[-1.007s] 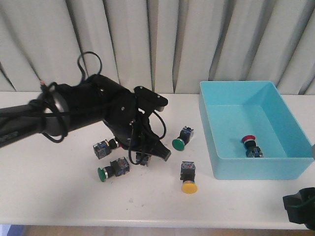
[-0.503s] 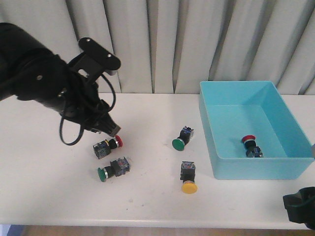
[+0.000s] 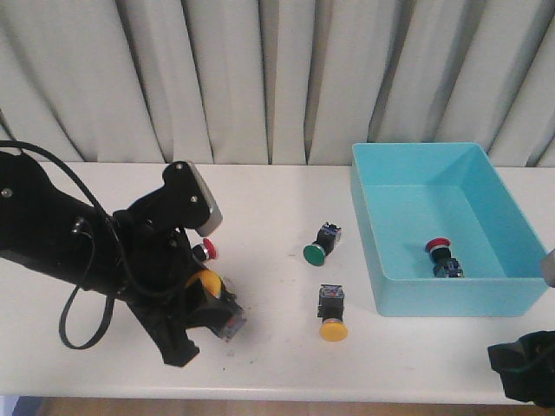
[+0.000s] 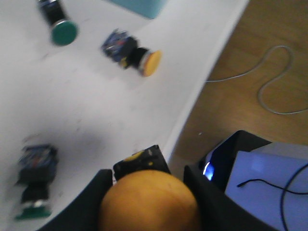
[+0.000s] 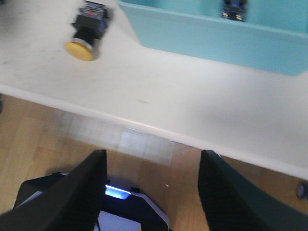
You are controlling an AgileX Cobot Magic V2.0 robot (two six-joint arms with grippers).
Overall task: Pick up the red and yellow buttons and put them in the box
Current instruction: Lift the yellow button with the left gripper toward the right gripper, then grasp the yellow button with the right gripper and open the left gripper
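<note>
Pick step in hand: the left claw (image 4: 149,204) appears pressed on a yellow button (image 4: 150,201) just above the worktop (image 3: 104,338) front edge, so next comes a handover to the right claw; right claw (image 5: 151,175) spread, moving in.

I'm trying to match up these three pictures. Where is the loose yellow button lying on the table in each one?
Front view: yellow button lies near the table's front edge, left of the box.
Left wrist view: it lies near the table edge, cap toward the floor side.
Right wrist view: it lies beside the box.
Shared landmark: the box corner, close to the button in all three.
</note>
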